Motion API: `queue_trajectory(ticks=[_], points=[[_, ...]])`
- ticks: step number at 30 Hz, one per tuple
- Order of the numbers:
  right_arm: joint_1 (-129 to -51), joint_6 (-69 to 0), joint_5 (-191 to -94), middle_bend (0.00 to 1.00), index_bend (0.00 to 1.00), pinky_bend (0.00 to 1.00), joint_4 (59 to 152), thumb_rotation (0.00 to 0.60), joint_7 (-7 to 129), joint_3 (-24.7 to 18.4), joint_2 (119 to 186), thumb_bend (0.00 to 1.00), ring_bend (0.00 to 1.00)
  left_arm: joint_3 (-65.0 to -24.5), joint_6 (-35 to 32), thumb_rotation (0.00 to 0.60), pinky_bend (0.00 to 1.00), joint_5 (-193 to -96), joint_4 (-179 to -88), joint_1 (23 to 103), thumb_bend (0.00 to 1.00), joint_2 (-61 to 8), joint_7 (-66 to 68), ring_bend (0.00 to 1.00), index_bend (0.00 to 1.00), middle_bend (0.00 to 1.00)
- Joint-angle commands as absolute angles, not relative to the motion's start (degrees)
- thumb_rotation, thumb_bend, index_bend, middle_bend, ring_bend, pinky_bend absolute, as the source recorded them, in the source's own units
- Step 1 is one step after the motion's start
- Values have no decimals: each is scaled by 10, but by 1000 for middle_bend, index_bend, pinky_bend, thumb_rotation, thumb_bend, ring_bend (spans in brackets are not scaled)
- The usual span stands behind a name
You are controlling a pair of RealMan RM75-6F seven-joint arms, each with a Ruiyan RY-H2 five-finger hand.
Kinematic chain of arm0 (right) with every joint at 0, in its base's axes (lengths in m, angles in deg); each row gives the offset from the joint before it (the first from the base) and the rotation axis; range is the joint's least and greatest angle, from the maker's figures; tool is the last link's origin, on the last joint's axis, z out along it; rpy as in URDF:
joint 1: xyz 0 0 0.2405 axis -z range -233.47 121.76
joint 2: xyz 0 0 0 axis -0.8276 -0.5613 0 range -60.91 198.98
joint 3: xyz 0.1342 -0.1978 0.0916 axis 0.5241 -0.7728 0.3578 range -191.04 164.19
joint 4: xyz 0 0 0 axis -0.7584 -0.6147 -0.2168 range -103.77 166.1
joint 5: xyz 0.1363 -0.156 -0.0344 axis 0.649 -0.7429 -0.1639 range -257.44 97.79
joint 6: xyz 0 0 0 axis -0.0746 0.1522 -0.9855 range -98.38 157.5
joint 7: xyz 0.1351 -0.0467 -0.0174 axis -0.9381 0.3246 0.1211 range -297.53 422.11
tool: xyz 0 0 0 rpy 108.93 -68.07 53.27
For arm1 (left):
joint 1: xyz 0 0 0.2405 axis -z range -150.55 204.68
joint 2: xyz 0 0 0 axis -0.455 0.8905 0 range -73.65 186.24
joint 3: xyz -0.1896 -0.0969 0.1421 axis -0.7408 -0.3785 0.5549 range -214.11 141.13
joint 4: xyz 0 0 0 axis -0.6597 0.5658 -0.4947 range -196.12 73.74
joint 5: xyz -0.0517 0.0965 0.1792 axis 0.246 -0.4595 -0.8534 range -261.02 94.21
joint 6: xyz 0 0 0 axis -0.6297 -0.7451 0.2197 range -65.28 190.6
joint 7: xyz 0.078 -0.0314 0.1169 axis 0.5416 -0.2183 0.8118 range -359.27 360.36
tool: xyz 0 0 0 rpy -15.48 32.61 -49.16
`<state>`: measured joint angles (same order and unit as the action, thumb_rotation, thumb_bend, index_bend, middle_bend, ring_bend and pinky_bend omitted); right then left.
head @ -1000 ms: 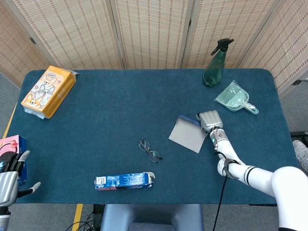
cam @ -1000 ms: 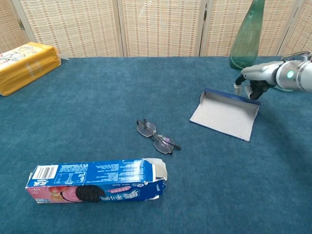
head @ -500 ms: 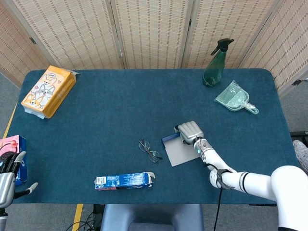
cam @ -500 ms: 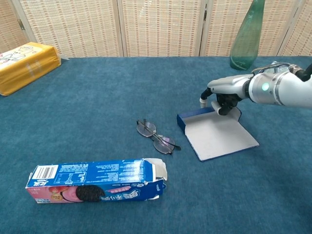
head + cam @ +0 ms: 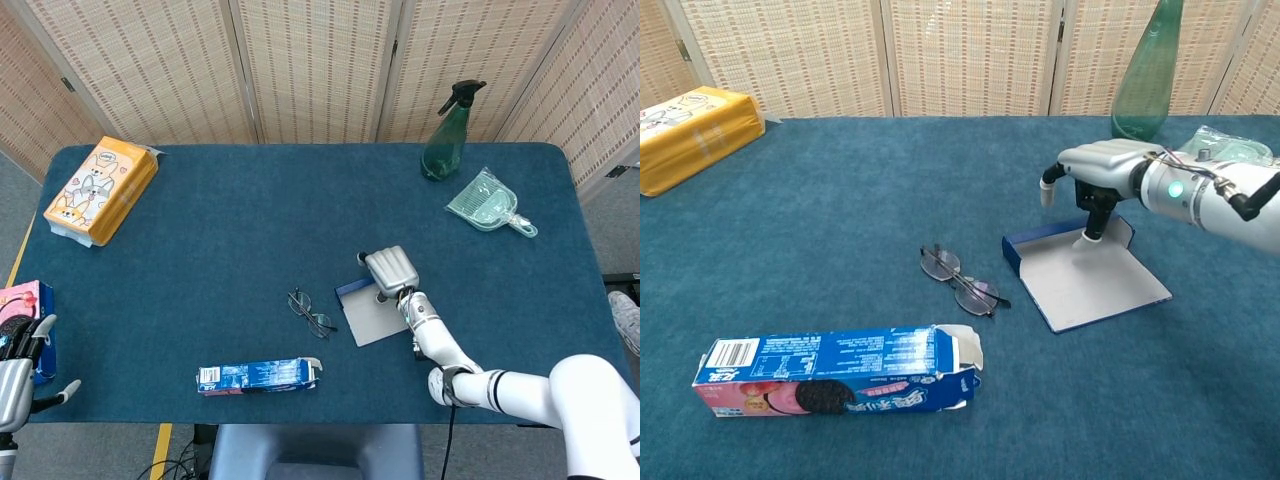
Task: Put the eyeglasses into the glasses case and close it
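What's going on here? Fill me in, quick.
The robot is meant to put the eyeglasses into the glasses case and close it. The case lies open on the blue table, just right of the eyeglasses, which lie untouched. The right hand is above the case with a fingertip down inside it, gripping nothing. The left hand waits open at the table's near-left corner. A cookie box lies in front.

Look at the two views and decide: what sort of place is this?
Probably an indoor test space, not a home: a table with blue cloth before woven folding screens, set with unrelated props such as a spray bottle, eyeglasses and a biscuit box.
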<state>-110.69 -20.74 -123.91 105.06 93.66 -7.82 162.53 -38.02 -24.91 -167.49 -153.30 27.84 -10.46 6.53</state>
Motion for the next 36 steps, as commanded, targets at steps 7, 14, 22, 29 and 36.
queue_trajectory(ticks=[7, 14, 22, 29, 36], points=[[-1133, -188, -1210, 996, 315, 1000, 978, 600, 975, -51, 1679, 122, 1000, -379, -249, 600, 278, -1676, -1534, 278, 163, -105, 66, 106, 91, 136], [-1171, -169, -1183, 998, 315, 1000, 893, 600, 1009, -20, 1731, 131, 1000, -393, -262, 600, 278, -1675, -1509, 276, 163, -108, 27, 106, 91, 136], [-1204, -149, -1175, 1000, 315, 1000, 805, 600, 1007, 18, 1781, 140, 1000, -382, -254, 600, 278, -1675, -1530, 273, 163, -103, 60, 106, 91, 136], [-1211, -138, -1182, 997, 315, 1000, 774, 600, 990, 40, 1794, 142, 1000, -380, -256, 600, 278, -1673, -1530, 269, 163, -98, 60, 106, 92, 136], [-1182, -135, -1218, 977, 244, 1000, 895, 600, 984, 19, 1718, 219, 1000, -380, -253, 600, 278, -1679, -1534, 272, 163, -98, 64, 106, 92, 136]])
